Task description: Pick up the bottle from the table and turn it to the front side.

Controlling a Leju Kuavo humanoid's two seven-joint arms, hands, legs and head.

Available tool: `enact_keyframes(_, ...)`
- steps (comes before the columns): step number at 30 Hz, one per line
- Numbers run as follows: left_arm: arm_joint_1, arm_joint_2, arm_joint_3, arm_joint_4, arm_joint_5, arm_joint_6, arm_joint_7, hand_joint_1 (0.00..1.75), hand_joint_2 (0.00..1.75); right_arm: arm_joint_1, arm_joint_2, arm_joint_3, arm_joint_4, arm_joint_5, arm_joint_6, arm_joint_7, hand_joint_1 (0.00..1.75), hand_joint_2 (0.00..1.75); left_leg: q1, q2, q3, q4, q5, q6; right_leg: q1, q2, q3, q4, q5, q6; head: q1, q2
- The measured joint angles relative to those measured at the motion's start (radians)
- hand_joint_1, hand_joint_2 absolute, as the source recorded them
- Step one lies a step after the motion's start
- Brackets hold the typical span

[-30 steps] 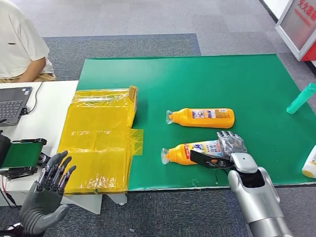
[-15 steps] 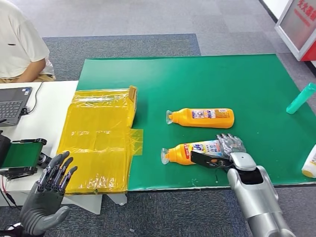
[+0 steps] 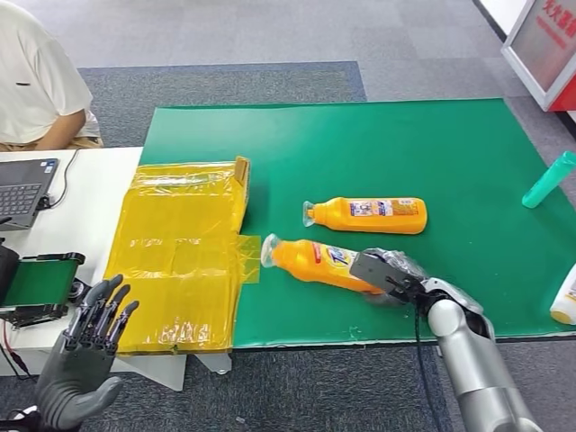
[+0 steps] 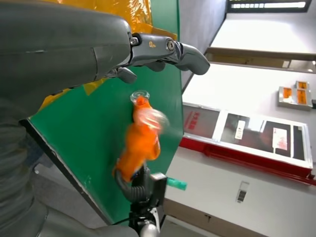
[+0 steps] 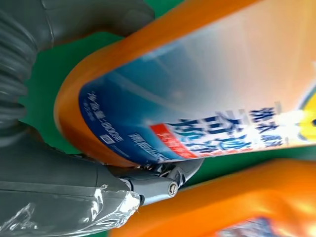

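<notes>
My right hand (image 3: pixel 394 274) grips an orange bottle (image 3: pixel 316 260) by its base, lifted off the green mat (image 3: pixel 408 144) with its clear cap pointing left toward the yellow bags. The right wrist view has the bottle's blue and white label (image 5: pixel 193 118) close up against my right hand (image 5: pixel 74 192). A second orange bottle (image 3: pixel 366 214) lies on the mat just behind it and also appears in the right wrist view (image 5: pixel 238 207). My left hand (image 3: pixel 85 355) hovers low at the front left, fingers spread, holding nothing. The left wrist view catches the held bottle (image 4: pixel 139 140), blurred, beyond my left hand (image 4: pixel 111 52).
Yellow plastic bags (image 3: pixel 180 252) lie across the mat's left edge and the white table (image 3: pixel 75 207). A person in a white shirt (image 3: pixel 37 81) sits at a laptop (image 3: pixel 23 189). A teal bottle (image 3: pixel 549 180) and a white bottle (image 3: pixel 565 297) lie at the right edge.
My right hand has lifted the near bottle off the mat and swung its cap end up and to the left; the hand has rolled over. The left hand stays put.
</notes>
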Motion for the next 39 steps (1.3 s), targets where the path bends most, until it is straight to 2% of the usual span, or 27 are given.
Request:
enact_keyframes(3, -0.007, 0.025, -0.010, 0.014, 0.002, -0.007, -0.027, 0.00, 1.75, 0.028, -0.003, -0.007, -0.012, -0.204, 0.004, -0.005, 1.75, 1.75, 0.000, 0.000, 0.000, 0.000, 0.000, 0.000, 0.000, 0.000, 0.000, 0.000, 0.000, 0.000, 0.000, 0.000)
enact_keyframes(12, -0.036, 0.067, -0.067, 0.032, -0.004, 0.043, -0.036, 0.00, 1.75, 0.097, -0.024, 0.038, -0.096, -0.485, -0.045, 0.019, 1.75, 1.75, 0.000, 0.000, -0.001, 0.000, 0.000, 0.000, 0.000, 0.000, 0.000, 0.000, 0.000, 0.000, 0.000, 0.000)
enact_keyframes(16, -0.040, 0.069, -0.070, 0.033, -0.072, 0.093, -0.034, 0.00, 1.75, 0.159, -0.022, 0.057, -0.173, -0.638, -0.060, 0.008, 1.75, 1.75, 0.000, 0.000, -0.001, 0.000, 0.000, 0.000, 0.000, 0.000, 0.000, 0.000, 0.000, 0.000, 0.000, 0.000)
enact_keyframes(19, -0.045, 0.050, -0.070, 0.033, -0.082, 0.099, -0.020, 0.00, 1.75, 0.218, -0.003, 0.074, -0.251, -0.700, -0.076, -0.012, 1.75, 1.75, 0.000, 0.000, -0.001, 0.000, -0.001, 0.000, 0.000, 0.000, 0.000, 0.000, -0.001, 0.000, 0.000, 0.000)
enact_keyframes(22, -0.066, 0.011, -0.064, 0.033, -0.067, 0.115, 0.011, 0.00, 1.75, 0.272, 0.038, 0.107, -0.333, -0.689, -0.098, -0.032, 1.75, 1.75, 0.000, 0.000, -0.001, 0.000, -0.001, -0.001, 0.000, 0.000, 0.000, 0.000, -0.001, 0.000, 0.000, 0.000)
enact_keyframes(25, -0.101, -0.053, -0.048, 0.032, -0.070, 0.160, 0.065, 0.00, 1.75, 0.316, 0.079, 0.153, -0.406, -0.640, -0.122, -0.039, 1.75, 1.75, 0.000, 0.000, -0.001, 0.000, -0.001, -0.001, 0.000, 0.000, 0.000, 0.000, -0.001, 0.000, 0.000, 0.000)
enact_keyframes(30, -0.140, -0.138, -0.023, 0.032, -0.063, 0.191, 0.109, 0.00, 1.75, 0.341, 0.105, 0.197, -0.462, -0.606, -0.137, -0.049, 1.75, 1.75, 0.000, 0.000, -0.001, 0.000, -0.001, 0.000, 0.000, 0.000, 0.000, 0.000, 0.000, 0.000, 0.000, 0.000)
enact_keyframes(33, -0.169, -0.181, -0.011, 0.033, -0.014, 0.203, 0.176, 0.00, 1.75, 0.340, 0.124, 0.211, -0.485, -0.573, -0.140, -0.047, 1.75, 1.75, 0.000, 0.000, -0.001, 0.000, 0.000, 0.000, 0.000, 0.000, 0.000, 0.000, 0.000, 0.000, 0.000, 0.000)
enact_keyframes(36, -0.185, -0.186, -0.045, 0.044, 0.141, 0.165, 0.226, 0.00, 1.75, 0.334, 0.142, 0.233, -0.495, -0.558, -0.138, -0.055, 1.75, 1.75, 0.000, 0.000, -0.001, 0.000, 0.000, 0.000, 0.000, 0.000, -0.001, 0.000, 0.000, 0.000, 0.000, 0.000)
enact_keyframes(39, -0.196, -0.157, -0.130, 0.070, 0.153, 0.164, 0.205, 0.00, 1.75, 0.331, 0.151, 0.263, -0.492, -0.547, -0.150, -0.070, 1.75, 1.75, 0.000, 0.000, -0.001, 0.000, 0.000, 0.000, 0.000, 0.000, -0.001, 0.000, 0.000, 0.000, 0.000, 0.000)
